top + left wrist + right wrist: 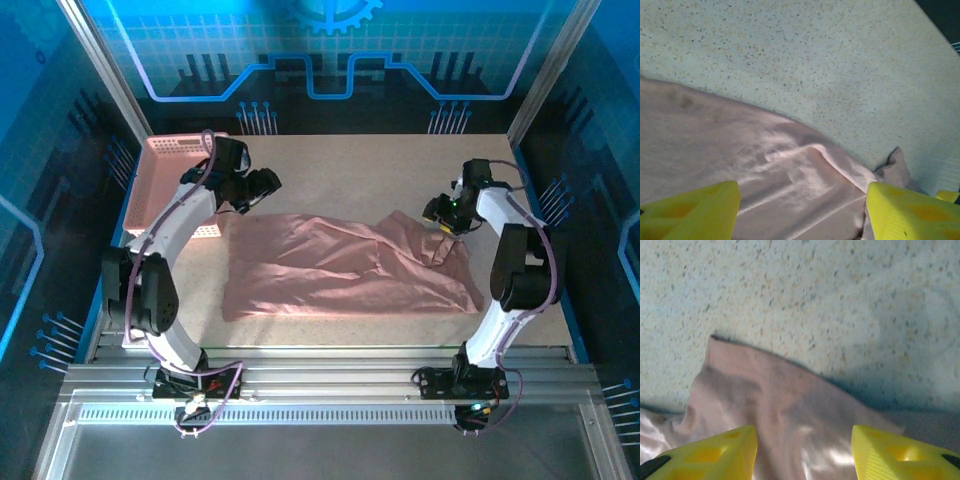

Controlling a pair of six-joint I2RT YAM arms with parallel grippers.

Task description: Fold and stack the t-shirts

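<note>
**Dusty-pink t-shirt lying crosswise between two spread grippers**

The t-shirt (pixel 345 270) is lying rumpled on the worktop (pixel 340 165), its long axis running left to right. The left gripper (pixel 262 186) is hovering, jaws apart, at the far-left corner beside the pink basket (pixel 165 180). The right gripper (pixel 438 214), also spread, is hanging over the far-right flap. Neither is pinching fabric. Folds are hiding how many layers are lying there.

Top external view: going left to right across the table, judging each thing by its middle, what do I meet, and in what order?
pink basket → left gripper → dusty-pink t-shirt, spread flat on the table → right gripper, at the shirt's far right corner.
</note>
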